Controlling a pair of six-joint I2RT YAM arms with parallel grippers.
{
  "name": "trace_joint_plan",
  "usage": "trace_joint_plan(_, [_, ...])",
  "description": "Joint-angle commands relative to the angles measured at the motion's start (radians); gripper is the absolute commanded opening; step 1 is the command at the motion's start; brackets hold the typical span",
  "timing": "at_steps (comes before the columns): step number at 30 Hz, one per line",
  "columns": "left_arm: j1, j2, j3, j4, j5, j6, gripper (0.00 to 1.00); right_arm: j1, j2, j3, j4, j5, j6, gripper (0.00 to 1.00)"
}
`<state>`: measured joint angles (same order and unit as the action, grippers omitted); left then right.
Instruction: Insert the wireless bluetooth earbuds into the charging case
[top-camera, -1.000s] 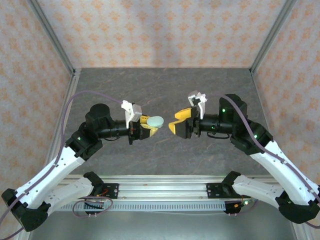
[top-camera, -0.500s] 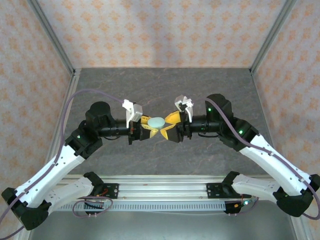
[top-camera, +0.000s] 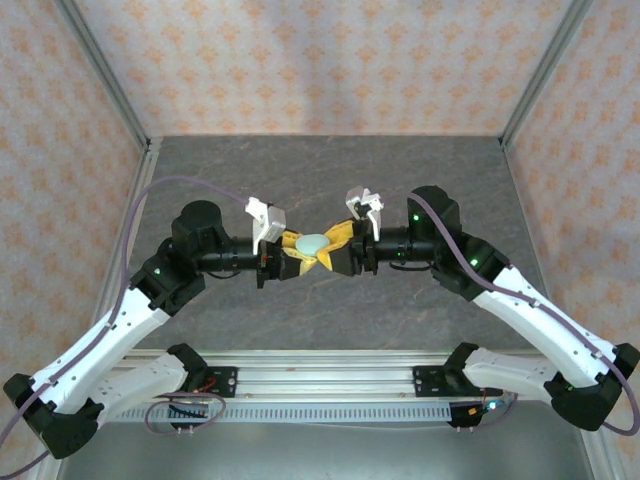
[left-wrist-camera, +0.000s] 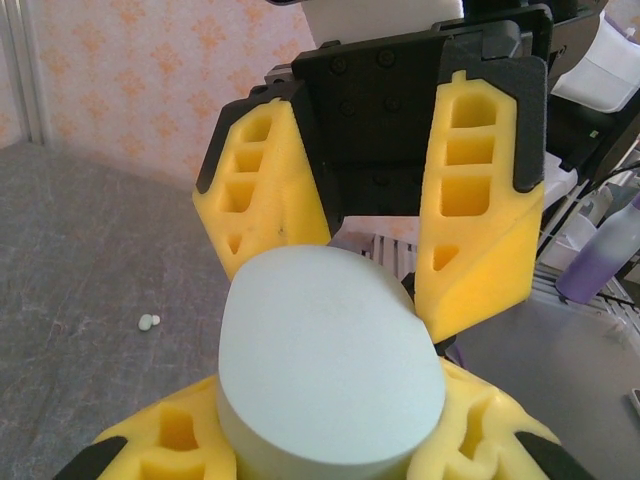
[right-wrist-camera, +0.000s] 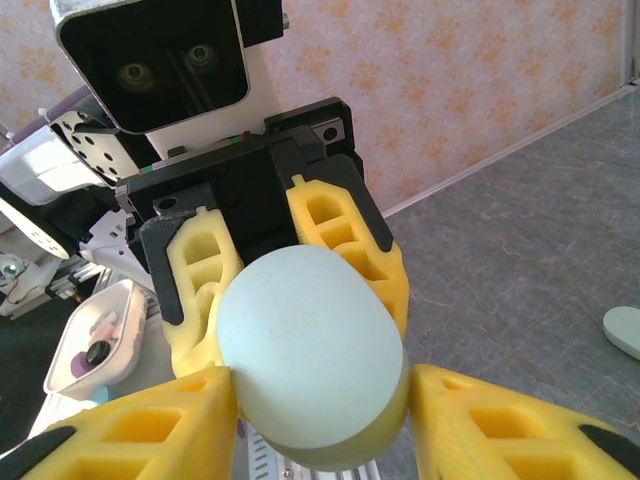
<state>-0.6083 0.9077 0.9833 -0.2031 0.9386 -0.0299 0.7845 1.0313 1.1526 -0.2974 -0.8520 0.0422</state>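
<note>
**Fingers (left-wrist-camera: 478, 210) of both grippers meet around one charging case (left-wrist-camera: 330, 380)**

Left gripper (top-camera: 299, 256) sits just left of centre in the top view. Its yellow fingers are clamped on the pale-mint oval charging case (top-camera: 312, 243), which is held in the air above the dark stone-patterned table (top-camera: 330, 170). In the left wrist view its own two fingers (left-wrist-camera: 165, 445) rise from the bottom corners, pressed against either side of the case. The case's smooth closed face takes up the lower middle of that frame.

Right gripper (top-camera: 330, 250) faces it from just right of centre, tip to tip. Its fingers stand about a case-width apart, one on either side of the case's far end. In the right wrist view they come up from the bottom corners. The finger (right-wrist-camera: 150, 420) at lower left touches the case (right-wrist-camera: 310, 350) and the one at lower right is just beside it. Whether they are pressing on the case, I cannot tell.

Two tiny whitish earbuds (left-wrist-camera: 149, 321) lie touching each other on the table at the middle left of the left wrist view, well apart from the case.

A second pale-mint piece (right-wrist-camera: 624, 330) lies flat on the table at the right edge of the right wrist view. A small white open container (right-wrist-camera: 95, 340) with a pinkish inside shows at the left edge of the same view. A purple bottle (left-wrist-camera: 600, 255) stands at the right edge of the left wrist view.
</note>
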Motion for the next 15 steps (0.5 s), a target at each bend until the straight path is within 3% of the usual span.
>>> trace_joint_plan(1, [-0.009,-0.003,0.039,-0.013,0.055,-0.004,0.0,-0.007,-0.002,-0.008,0.091,0.077,0.055,0.47])
trace_joint_plan(15, [-0.009,-0.01,0.041,-0.026,0.07,0.001,0.0,-0.067,0.002,-0.036,0.177,0.141,0.204,0.43])
